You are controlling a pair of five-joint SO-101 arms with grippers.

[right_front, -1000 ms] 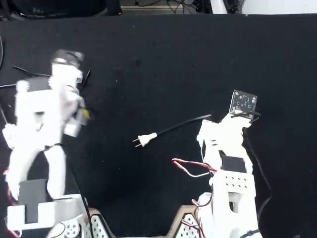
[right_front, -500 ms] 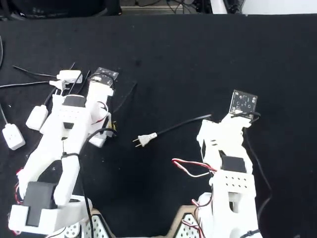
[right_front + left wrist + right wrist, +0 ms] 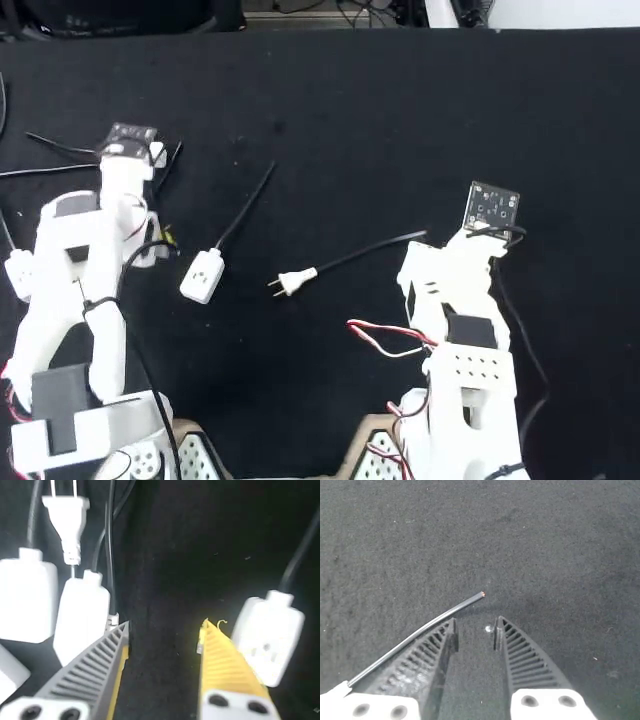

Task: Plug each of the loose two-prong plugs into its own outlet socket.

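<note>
A loose white two-prong plug point(image 3: 292, 282) lies mid-table, its black cable point(image 3: 370, 248) running toward the right arm. A white outlet socket point(image 3: 203, 275) lies just left of it, and it also appears beside my left gripper point(image 3: 164, 628) as the socket point(image 3: 267, 640). That gripper is open and empty over bare mat. On its other side lie two more sockets point(image 3: 82, 615) and another white plug point(image 3: 67, 517). My right gripper point(image 3: 475, 625) is slightly open and empty, with the cable's bare end point(image 3: 481, 595) just ahead of its fingertips.
The black mat point(image 3: 380, 120) covers the table, with free room at the back and right. Thin black cables point(image 3: 60, 148) trail off at the far left. A red-and-white wire point(image 3: 385, 340) loops beside the right arm. Another socket point(image 3: 17, 270) peeks out behind the left arm.
The left arm swung toward the middle, left a socket beside the loose plug, then drew back to the left. The right arm and the plug have not moved.
</note>
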